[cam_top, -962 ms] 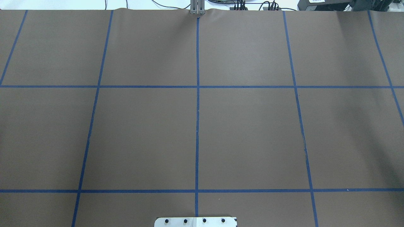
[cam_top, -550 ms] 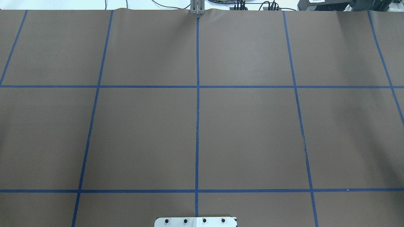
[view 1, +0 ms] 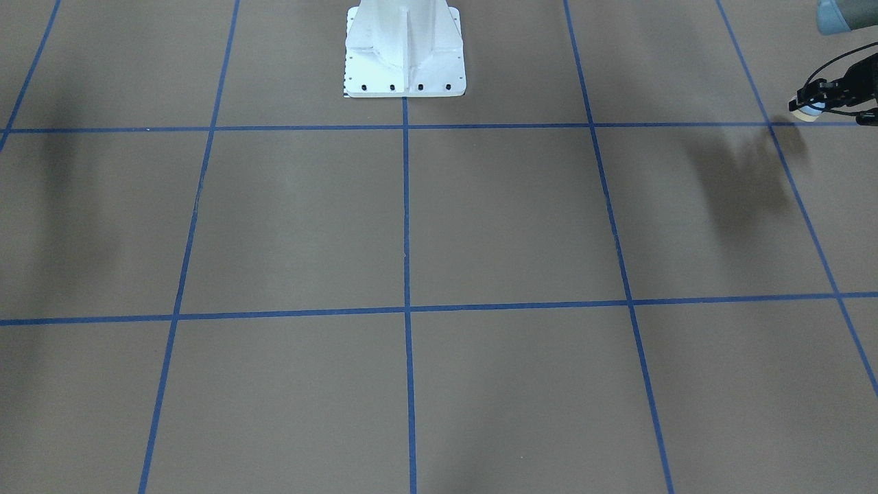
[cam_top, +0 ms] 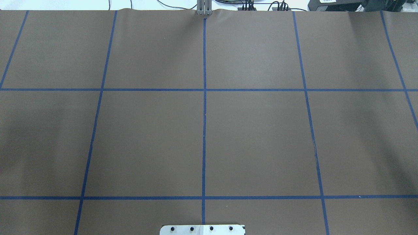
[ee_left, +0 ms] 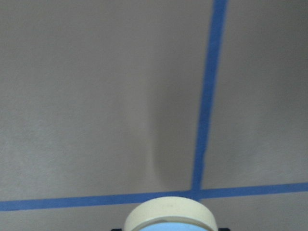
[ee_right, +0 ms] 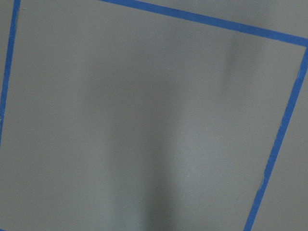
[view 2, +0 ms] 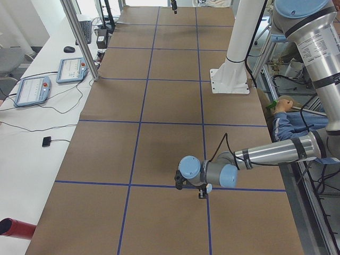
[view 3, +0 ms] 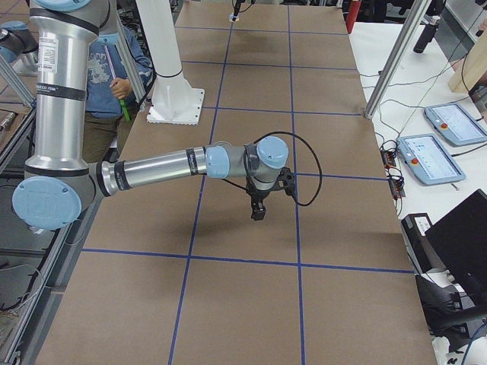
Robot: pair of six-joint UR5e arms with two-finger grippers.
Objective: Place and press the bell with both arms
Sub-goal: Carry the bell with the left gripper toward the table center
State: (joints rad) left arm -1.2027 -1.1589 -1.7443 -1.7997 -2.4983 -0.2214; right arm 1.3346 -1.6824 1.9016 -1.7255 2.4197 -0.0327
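Observation:
My left gripper hangs above the brown table at the front-facing view's right edge, shut on the bell, whose cream base rim shows below the black fingers. In the left wrist view the bell's cream rim fills the bottom edge, above a crossing of blue tape lines. In the exterior left view the left gripper points down over a tape crossing. My right gripper points down above the table in the exterior right view; it is open. Neither gripper shows in the overhead view.
The white bolted pedestal stands at the robot's side of the table, which is brown with a blue tape grid. A person sits beside the robot. Tablets lie on the white side bench. A metal post stands at the far edge.
In the overhead view a faint shadow has spread over the table's left part. No arm or object has come into that view.

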